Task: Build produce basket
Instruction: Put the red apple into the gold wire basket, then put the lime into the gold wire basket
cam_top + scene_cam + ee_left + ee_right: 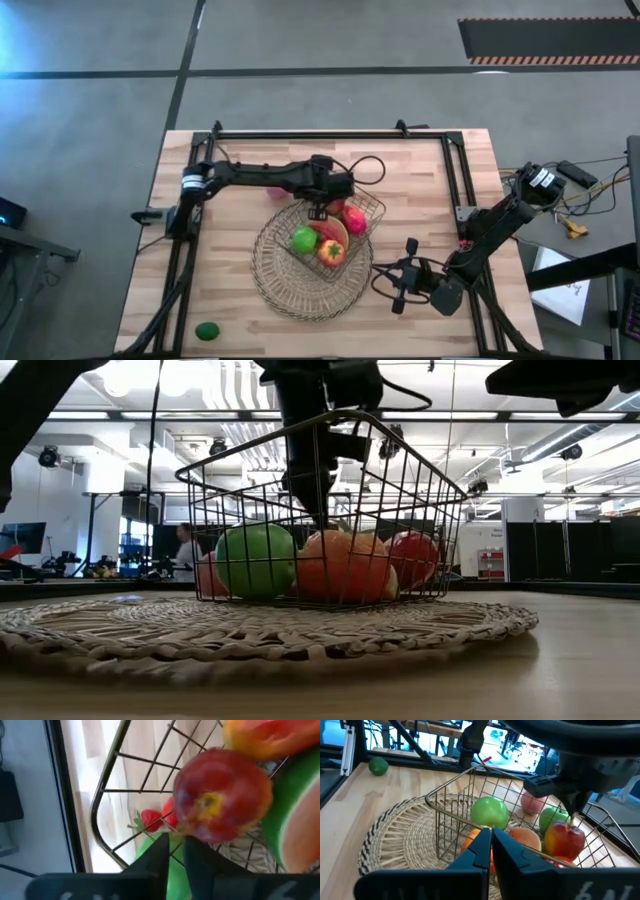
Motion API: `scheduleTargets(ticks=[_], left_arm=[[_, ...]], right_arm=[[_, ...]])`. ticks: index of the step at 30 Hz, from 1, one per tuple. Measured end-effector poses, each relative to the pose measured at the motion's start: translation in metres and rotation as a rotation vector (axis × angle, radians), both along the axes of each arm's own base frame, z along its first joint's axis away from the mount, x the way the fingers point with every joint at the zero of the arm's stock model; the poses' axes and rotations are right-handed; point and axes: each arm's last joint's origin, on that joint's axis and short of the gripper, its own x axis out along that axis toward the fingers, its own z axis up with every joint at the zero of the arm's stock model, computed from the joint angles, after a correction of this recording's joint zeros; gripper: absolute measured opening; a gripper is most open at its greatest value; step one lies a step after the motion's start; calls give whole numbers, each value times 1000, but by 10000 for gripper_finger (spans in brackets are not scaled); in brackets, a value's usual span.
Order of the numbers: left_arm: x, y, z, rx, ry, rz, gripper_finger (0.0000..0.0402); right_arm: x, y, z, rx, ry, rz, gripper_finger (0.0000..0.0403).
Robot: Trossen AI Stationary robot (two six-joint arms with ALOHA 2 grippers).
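The wire basket stands on the round woven mat and holds a green apple and a red-yellow mango; a pink peach, a second green apple and a strawberry lie on the table beyond it. My left gripper reaches down into the basket, its fingers nearly together on a red-yellow apple. My right gripper is shut and empty above the table, near and right of the mat. A green lime lies on the table at the near left. My left gripper comes from above, pointing down, and meets the red-yellow apple at its top. The fingers stand close together right at the apple's edge. The gripper hides which part they pinch. The apple sits low in the basket among the other fruits.
The basket's wire walls rise around the fruit. A black frame runs along the table's far, left and right sides. Bare wood lies left of the mat.
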Motion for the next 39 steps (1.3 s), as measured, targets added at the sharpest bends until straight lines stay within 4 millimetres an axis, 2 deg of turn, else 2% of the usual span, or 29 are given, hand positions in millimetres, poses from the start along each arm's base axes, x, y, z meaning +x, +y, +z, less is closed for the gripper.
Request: scheduleTargets(ticks=[8, 11, 14, 18, 21, 24, 29, 33, 35, 39], left_arm=[[2, -3, 11, -20, -42, -18, 137], [-5, -10, 31, -27, -61, -3, 163], [-20, -21, 58, -52, -107, 51, 174], [-50, -52, 89, -88, -175, 57, 175], [-76, -87, 108, -123, -251, 8, 175], [-105, -124, 118, -140, -311, -46, 176], [-153, -176, 114, -233, -348, -95, 176], [-188, -206, 96, -316, -333, -75, 176], [-205, -218, 82, -403, -287, -19, 176], [-233, -232, 51, -572, -155, 211, 176]], right_arm=[[-1, -1, -3, 10, 2, -3, 9], [-1, -1, -3, 10, 2, -3, 9], [-1, -1, -3, 10, 2, -4, 9], [0, -3, -3, 26, -3, -13, 9], [2, -5, -3, 36, -6, -25, 9], [4, -7, -3, 37, -7, -37, 9], [7, -11, -3, 37, -7, -54, 9], [9, -13, -3, 35, -7, -61, 9], [9, -13, -3, 28, -4, -63, 9], [9, -13, -3, 24, -3, -62, 9]])
